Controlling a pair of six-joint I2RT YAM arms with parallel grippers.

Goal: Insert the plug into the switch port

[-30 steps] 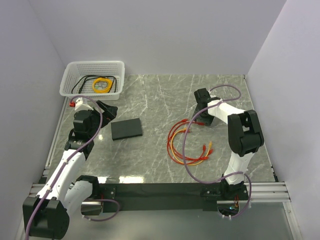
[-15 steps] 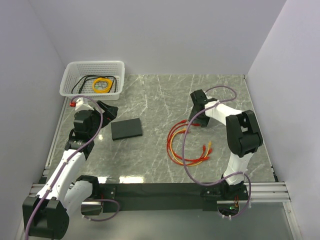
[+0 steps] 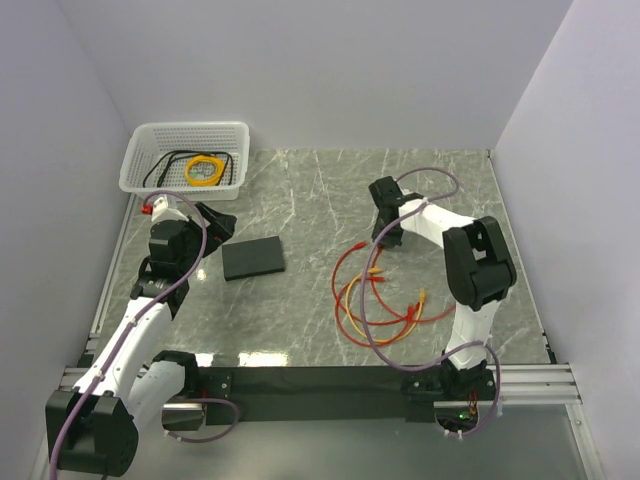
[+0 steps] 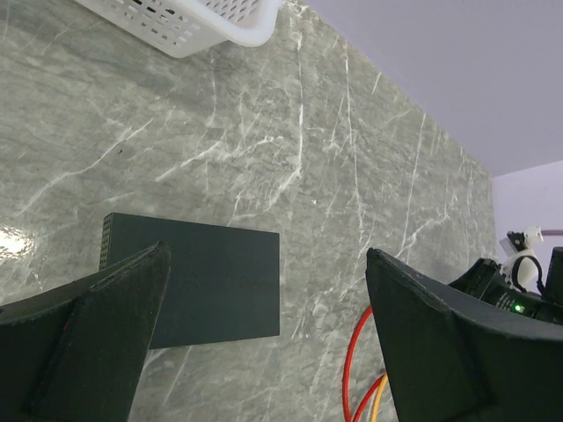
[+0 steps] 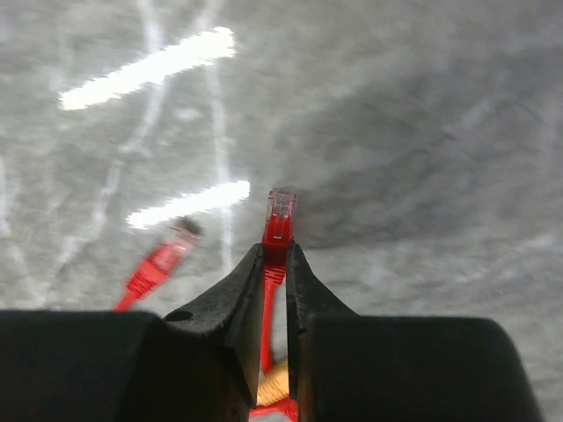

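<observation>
White basket (image 3: pixel 186 127) (far left corner) holds a yellow coil (image 3: pixel 204 170), perhaps cable.

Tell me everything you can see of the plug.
The plug is a small connector with a clear plastic tip and a red boot, ending a thin red cord. It points away from the right wrist camera, seemingly just off the grey marble table. The right gripper is shut on its boot; nothing else touches it.
</observation>
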